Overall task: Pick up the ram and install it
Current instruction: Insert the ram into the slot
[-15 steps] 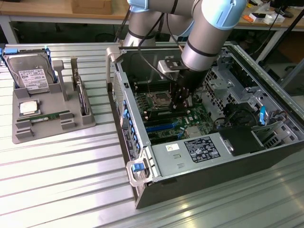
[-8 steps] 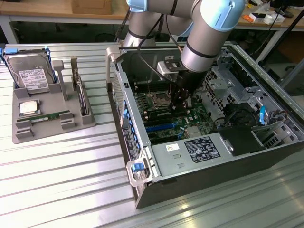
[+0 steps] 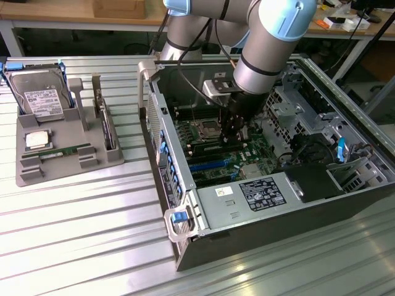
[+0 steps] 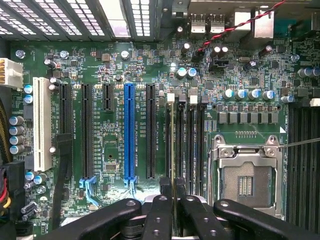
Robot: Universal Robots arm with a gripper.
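The ram (image 4: 172, 145) shows edge-on as a thin line running away from my gripper (image 4: 172, 192), whose black fingers (image 4: 161, 205) are shut on it from both sides. It lies lined up along the outermost memory slot, between a black expansion slot (image 4: 150, 132) and the other memory slots (image 4: 186, 145) beside the CPU socket (image 4: 245, 182). I cannot tell whether it touches the slot. In the exterior view my gripper (image 3: 233, 137) reaches down into the open computer case (image 3: 185, 222), over the green motherboard (image 3: 247, 154).
On the exterior view's left, a grey tray (image 3: 62, 169) holds a hard drive (image 3: 42, 98), a square silver CPU chip (image 3: 37, 140) and a flat green stick (image 3: 62, 151). The case's walls, drive cages (image 3: 296, 102) and black shroud (image 3: 315, 179) ring the gripper. The blue slot (image 4: 129, 130) runs parallel.
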